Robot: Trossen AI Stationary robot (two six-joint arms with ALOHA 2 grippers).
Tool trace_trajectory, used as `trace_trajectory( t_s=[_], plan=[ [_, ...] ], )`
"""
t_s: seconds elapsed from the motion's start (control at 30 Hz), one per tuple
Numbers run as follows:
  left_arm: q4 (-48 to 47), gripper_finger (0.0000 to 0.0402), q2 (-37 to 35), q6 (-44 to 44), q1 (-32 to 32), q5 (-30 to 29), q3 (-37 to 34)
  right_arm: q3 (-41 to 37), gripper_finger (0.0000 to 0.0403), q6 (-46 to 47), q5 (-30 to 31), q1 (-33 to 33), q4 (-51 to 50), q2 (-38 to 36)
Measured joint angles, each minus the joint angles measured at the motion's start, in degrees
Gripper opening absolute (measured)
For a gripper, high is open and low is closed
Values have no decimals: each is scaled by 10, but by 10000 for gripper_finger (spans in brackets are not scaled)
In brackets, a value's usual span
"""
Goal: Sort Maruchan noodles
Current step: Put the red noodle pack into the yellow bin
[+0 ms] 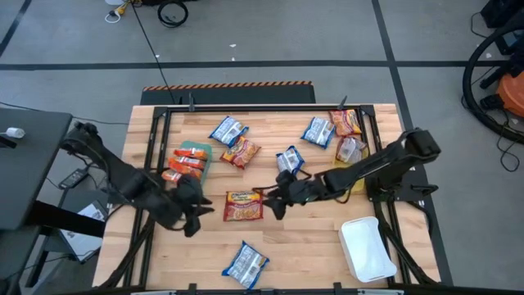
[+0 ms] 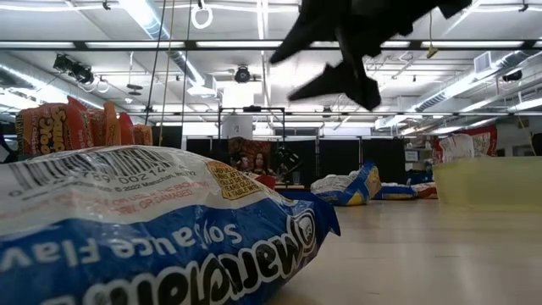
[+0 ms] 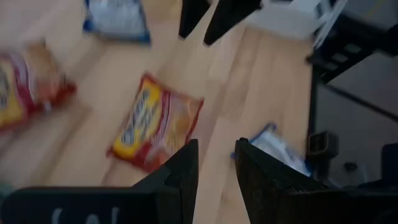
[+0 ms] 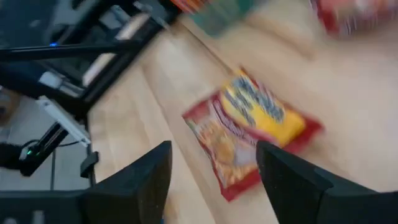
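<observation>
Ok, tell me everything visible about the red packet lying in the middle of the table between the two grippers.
The red packet is a flat, crinkly plastic rectangle with a yellow panel and blue lettering on its face. It lies face up on the wooden table, apart from other packets. The left gripper and right gripper flank it; neither touches it. The right one's fingers stand open.

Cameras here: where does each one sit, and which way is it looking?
High view: overhead, straight down on the table and both arms.
Low view: at tabletop height, behind a blue packet; a gripper hangs above.
Left wrist view: on the left arm, past the left gripper, empty.
Right wrist view: past the open right gripper.
Both wrist views share the red packet.
</observation>
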Motion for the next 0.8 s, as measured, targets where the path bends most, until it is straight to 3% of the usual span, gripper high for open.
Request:
trace_trajectory(
  t_s=[0.1,0.27,0.33,0.53,0.63,0.8],
  plan=[
    [11,109,16,-58,-16,27,-36,0,264,74,0,4,-10,27],
    [193,109,17,-87,-22,50,-182,0,305,179,-17,5,5,69],
    [216,109,21,-86,-9,58,-218,0,311,202,-17,5,15,86],
    [168,109,78,-23,46,65,-234,0,310,269,-18,-13,23,141],
    [163,109,116,12,74,69,-244,0,310,272,-44,-26,78,170],
    [238,109,185,75,107,63,-253,1,310,305,-80,-41,181,218]
  ],
)
